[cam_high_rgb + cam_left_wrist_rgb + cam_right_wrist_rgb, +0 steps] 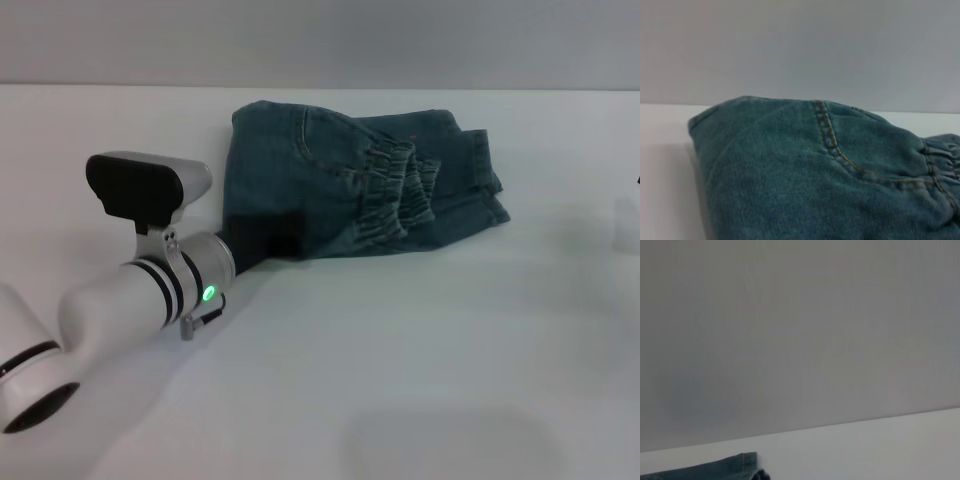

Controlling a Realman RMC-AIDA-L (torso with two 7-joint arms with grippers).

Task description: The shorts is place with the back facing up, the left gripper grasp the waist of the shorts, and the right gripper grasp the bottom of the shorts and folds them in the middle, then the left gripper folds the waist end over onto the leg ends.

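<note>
The shorts point(320, 170) lie folded in a compact bundle at the back middle of the white table. The ruffled waist of the shorts point(395, 200) rests on top, turned toward the right over the leg ends point(480, 185). My left gripper point(262, 240), on the arm with the green light, sits low at the bundle's near left edge, against the denim. The lower part of the left wrist view is filled by the shorts point(790, 190), with a curved pocket seam and the gathered waist point(940, 160). The right gripper is out of view. Its wrist view catches only a strip of the shorts point(715, 471).
The white table point(420, 380) stretches bare in front of and to the right of the shorts. A grey wall stands behind its far edge. A pale blurred shape point(627, 222) shows at the right edge of the head view.
</note>
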